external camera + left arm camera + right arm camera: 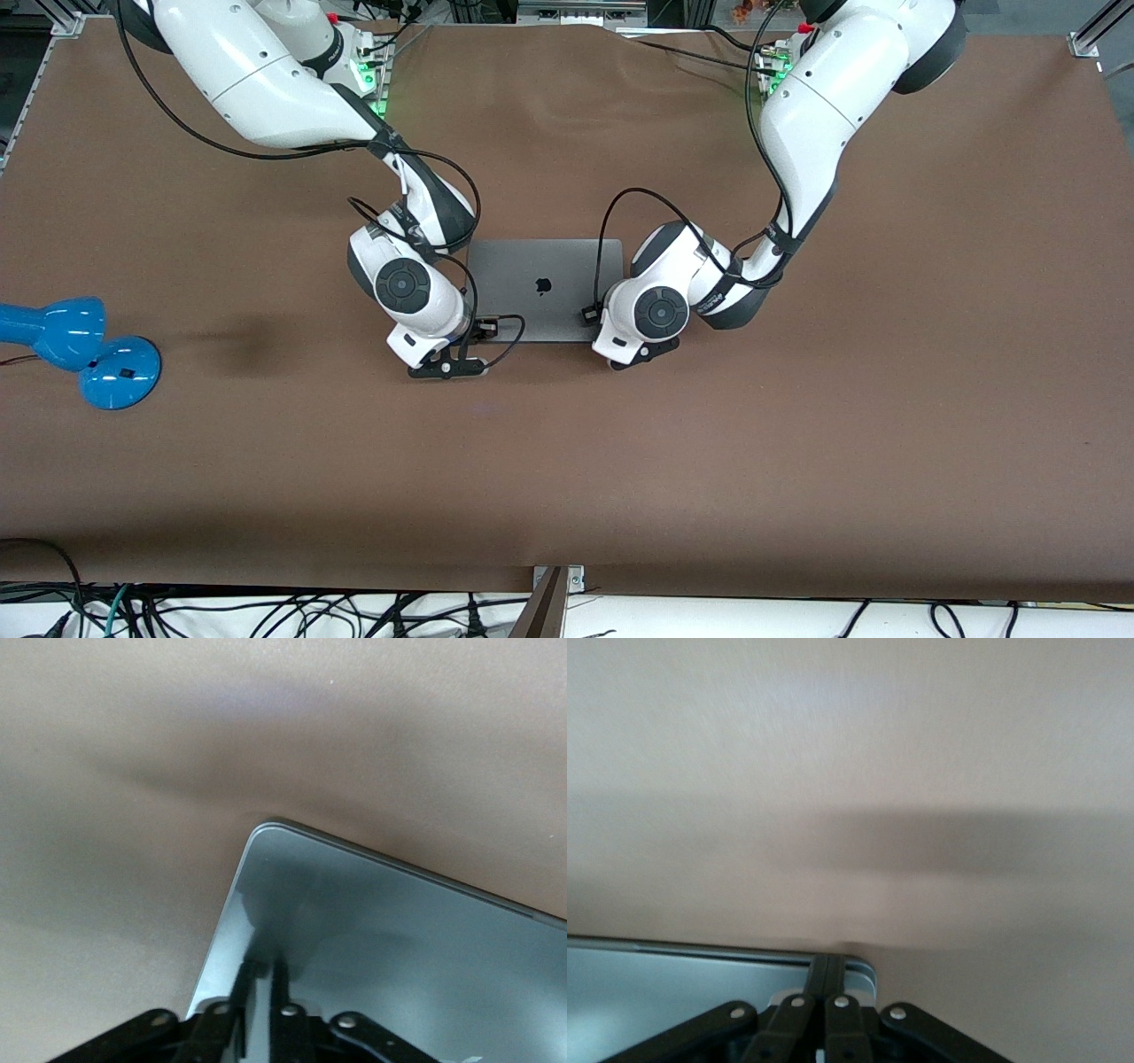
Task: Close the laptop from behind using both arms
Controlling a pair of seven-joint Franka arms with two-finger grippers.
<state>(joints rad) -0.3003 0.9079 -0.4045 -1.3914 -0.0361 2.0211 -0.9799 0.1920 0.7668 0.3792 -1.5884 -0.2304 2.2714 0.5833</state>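
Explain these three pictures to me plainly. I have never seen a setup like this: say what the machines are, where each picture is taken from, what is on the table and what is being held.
These are two white robot arms fixed at one edge of a brown table. The wide picture comes from a high camera facing them. The other two come from small cameras on each arm's wrist, looking down past its black tool.

Between the arms lies a slim grey metal laptop, lid down flat, with its black apple logo showing. The left tool rests on one corner of the lid, its fingers close together but not quite shut. The right tool is shut and sits at the other corner. Neither holds anything; they seem to be pressing on the lid.

A blue desk lamp lies toward the right arm's end of the table.
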